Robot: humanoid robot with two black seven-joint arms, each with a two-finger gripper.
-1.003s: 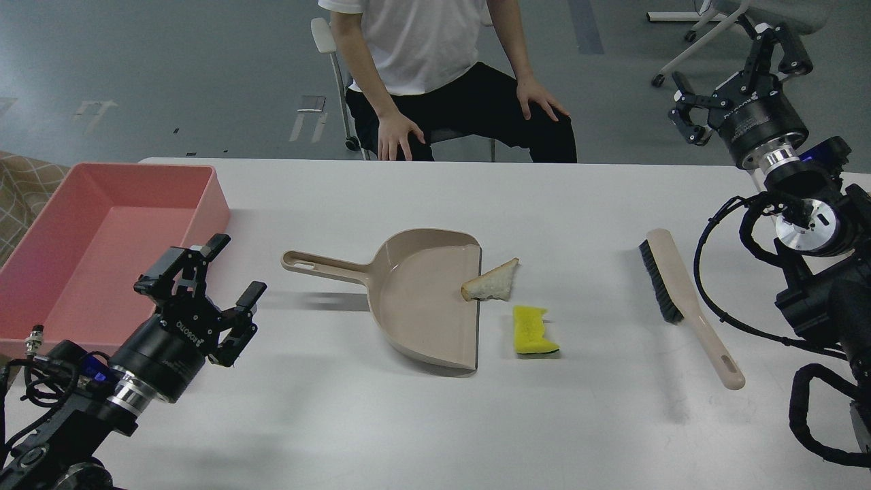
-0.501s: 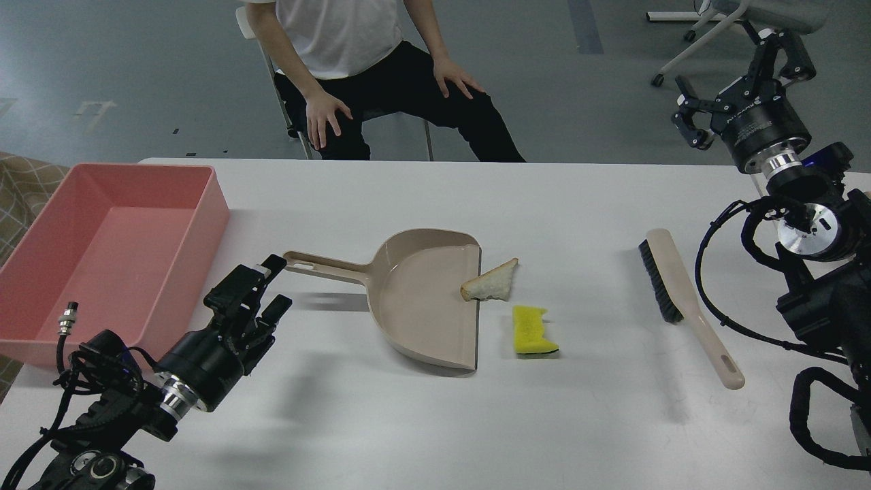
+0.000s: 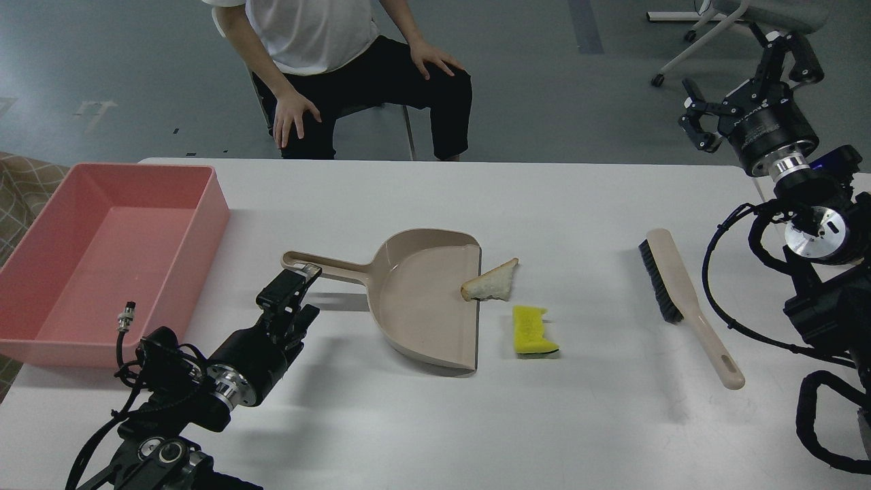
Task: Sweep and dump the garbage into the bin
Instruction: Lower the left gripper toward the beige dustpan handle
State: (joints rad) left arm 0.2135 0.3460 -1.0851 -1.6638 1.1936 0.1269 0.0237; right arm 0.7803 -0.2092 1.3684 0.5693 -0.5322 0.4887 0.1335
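The garbage is two bits on the white table: a triangular bread slice resting against the dustpan's open lip, and a yellow sponge piece just right of that lip. The beige dustpan lies flat, its handle pointing left. My left gripper is open, turned on edge, its upper finger just below the handle's end. The salmon-pink bin stands at the far left and holds nothing. Raised beyond the table's far right edge, my right gripper is open and holds nothing.
A beige brush with black bristles lies at the right of the table, below my right gripper. A seated person is behind the table's far edge. An office chair base stands at the top right.
My left gripper has moved right and down from beside the bin to the dustpan handle's end, turning on edge. The person has slid left. My right gripper has drifted slightly right.
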